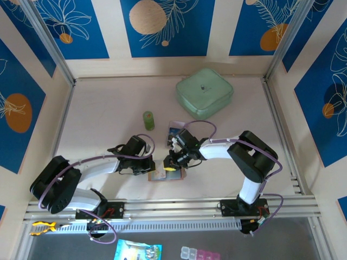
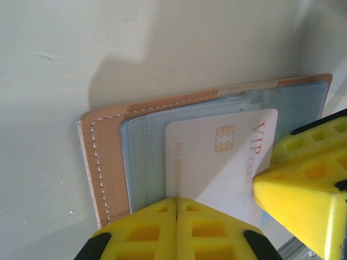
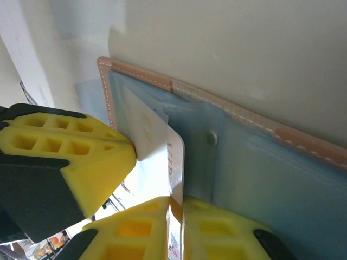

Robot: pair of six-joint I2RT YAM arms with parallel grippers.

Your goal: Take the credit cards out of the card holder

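One white card (image 2: 211, 168) lies on the inside of the open card holder (image 2: 105, 162). In the left wrist view its long axis runs up and down the frame. Its right side reaches toward the right of the frame, and I cannot tell whether its left side sits in a pocket.

The card holder lies flat on the pale table (image 1: 108, 108), with its long axis crosswise to the card's. In the top view it sits at lower centre, between the two gripper heads. Its outside is tan and leather-like, with pale stitching along the border. The inside is grey-blue with clear pockets and, in the right wrist view, a small round stud.

The card has a gold chip near its middle and red lettering "VIP CARD" running down its right side. A faint embossed line starting "NO." runs along its left part.

The right gripper (image 3: 176, 208) has the card's edge between its yellow fingers, with that edge raised off the lining. The left gripper (image 2: 176, 208) has its fingers pressed together, tips at the holder's lower edge in its own view.
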